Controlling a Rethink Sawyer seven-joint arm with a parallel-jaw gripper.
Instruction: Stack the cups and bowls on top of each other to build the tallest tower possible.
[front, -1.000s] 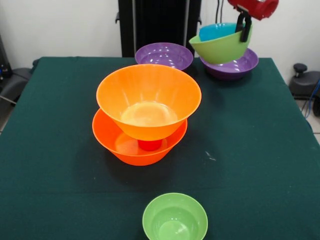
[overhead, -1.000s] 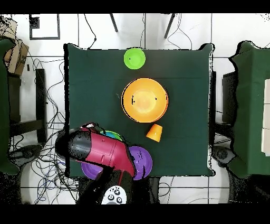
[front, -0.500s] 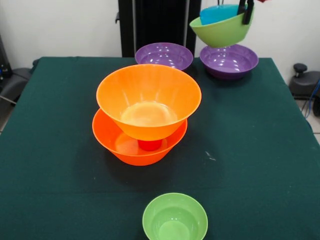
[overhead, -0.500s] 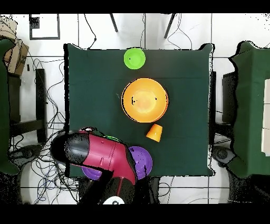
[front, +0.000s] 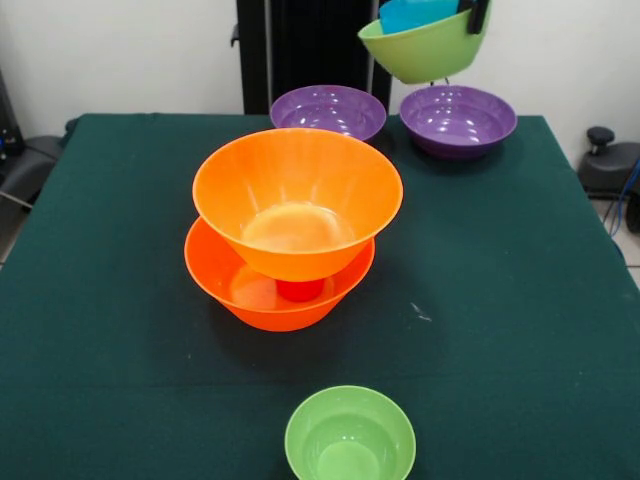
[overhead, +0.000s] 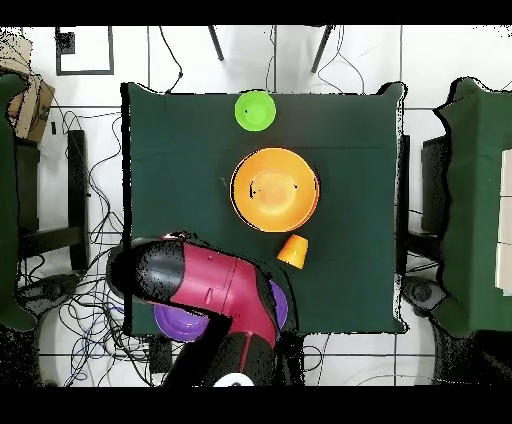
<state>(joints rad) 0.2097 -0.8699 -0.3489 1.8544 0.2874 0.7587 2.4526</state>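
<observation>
My gripper (front: 477, 18) is shut on the rim of the medium green bowl (front: 425, 50), held in the air above the table's far right with a blue bowl (front: 412, 14) nested inside it. Below it sit two purple bowls (front: 458, 120) (front: 328, 110). The tower stands mid-table: a large orange bowl (front: 298, 200) rests on a red cup (front: 300, 290) inside another orange bowl (front: 270, 295). A small green bowl (front: 350, 440) sits at the near edge. In the overhead view the orange cup (overhead: 293, 251) lies beside the orange bowls (overhead: 275, 188), and the arm (overhead: 205, 287) hides the held bowls.
Dark green cloth covers the table (front: 520, 300). The overhead view shows a purple bowl (overhead: 178, 322) poking out from under the arm, cables on the floor and chairs around the table (overhead: 360, 130).
The gripper has risen with the green and blue bowls and shifted left in the front view, clear of the right purple bowl. Everything else on the table has stayed put.
</observation>
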